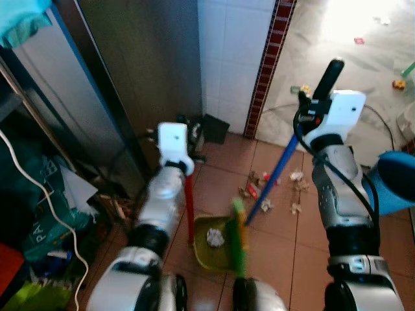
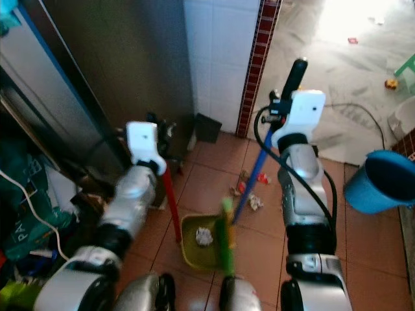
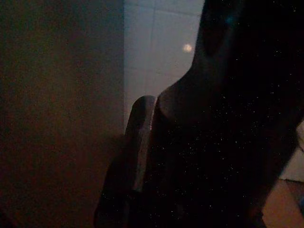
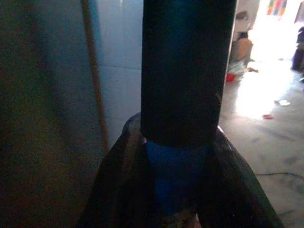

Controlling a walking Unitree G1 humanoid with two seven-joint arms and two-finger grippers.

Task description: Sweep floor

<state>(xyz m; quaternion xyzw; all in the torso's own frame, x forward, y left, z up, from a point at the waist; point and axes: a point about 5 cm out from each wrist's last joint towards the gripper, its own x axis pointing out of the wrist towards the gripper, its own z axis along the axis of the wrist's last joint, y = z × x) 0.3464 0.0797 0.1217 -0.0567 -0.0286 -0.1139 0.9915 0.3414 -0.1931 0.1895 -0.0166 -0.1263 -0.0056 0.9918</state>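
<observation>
My right gripper [image 1: 310, 111] is shut on the broom handle [image 1: 277, 172], a blue pole with a black grip [image 4: 187, 71] at its top. The pole slants down to a blurred green broom head [image 1: 238, 241] by the dustpan. In the right wrist view the black fingers [image 4: 118, 180] clasp the pole from both sides. My left gripper [image 1: 192, 139] holds the dustpan's upright red handle [image 1: 189, 207]. The yellow-green dustpan [image 1: 206, 258] rests on the brown tiles with a crumpled white paper [image 1: 214, 237] in it. Scraps of litter [image 1: 295, 188] lie on the tiles beyond the pan. The left wrist view is very dark.
A white tiled wall [image 1: 227, 58] with a dark red border strip stands ahead, and a dark metal cabinet [image 1: 117, 84] is to its left. Bags and a white cable [image 1: 39, 188] crowd the left side. A blue bucket [image 1: 397, 180] sits at the right. Bright floor [image 1: 350, 45] opens beyond.
</observation>
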